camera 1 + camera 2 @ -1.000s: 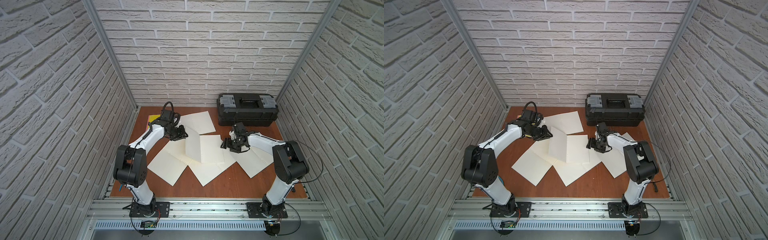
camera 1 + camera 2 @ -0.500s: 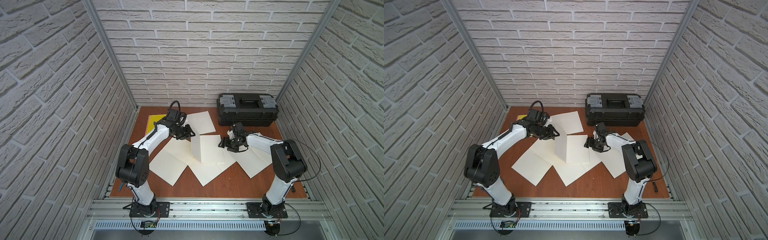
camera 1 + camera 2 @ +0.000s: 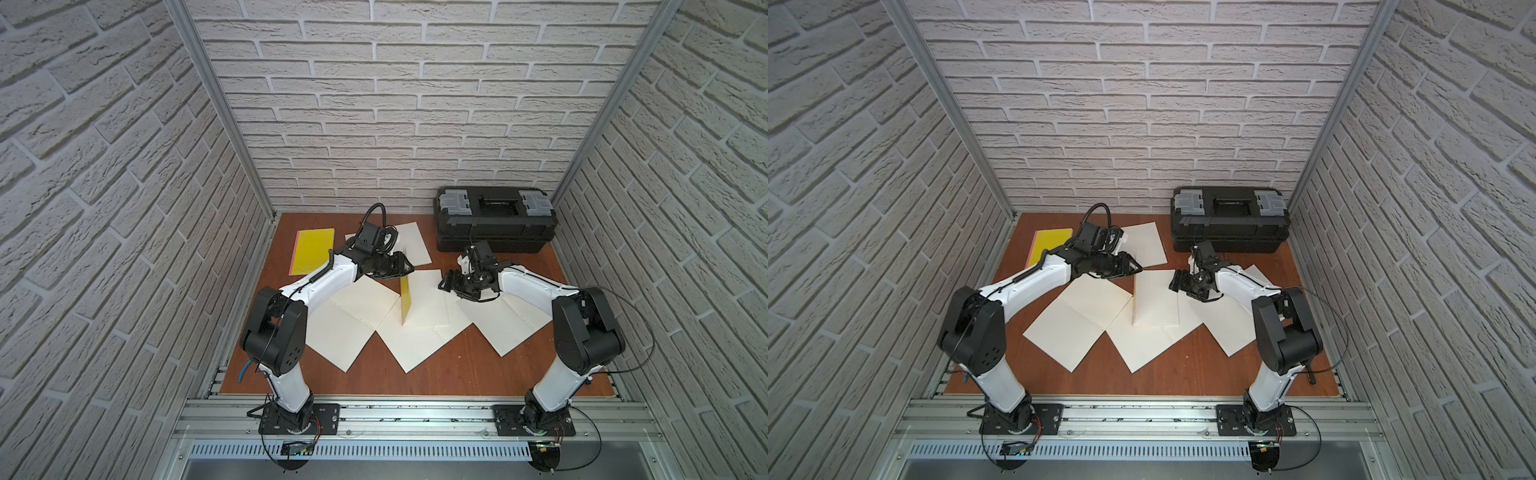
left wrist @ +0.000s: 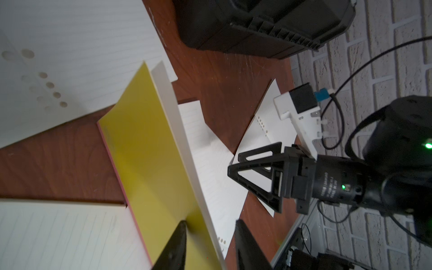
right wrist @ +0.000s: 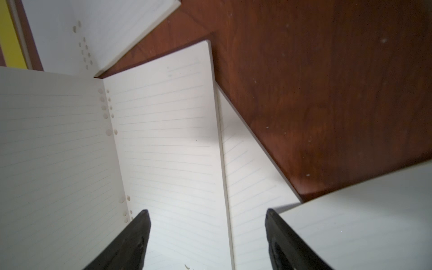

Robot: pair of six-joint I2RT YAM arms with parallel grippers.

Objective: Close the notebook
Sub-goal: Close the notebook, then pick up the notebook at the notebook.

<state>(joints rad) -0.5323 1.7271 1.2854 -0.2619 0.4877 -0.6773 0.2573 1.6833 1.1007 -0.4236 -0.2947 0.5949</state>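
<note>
- The notebook (image 3: 428,303) lay in the middle of the table (image 3: 457,374) with its yellow cover (image 3: 405,297) upright: about half closed.
- The left gripper (image 4: 210,224) straddled the cover's edge, jaws parted, not pinching.
- The right gripper (image 5: 208,212) hovered spread and empty over the flat page.
- The cover had yet to fall flat.

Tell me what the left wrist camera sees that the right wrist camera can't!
Only the left wrist view: the notebook's raised yellow cover, the black toolbox, the brick wall and the whole right gripper from outside. Only the right wrist view: that raised half's lined inside page. Both: lined white sheets with punched holes, lying on the brown table.
</note>
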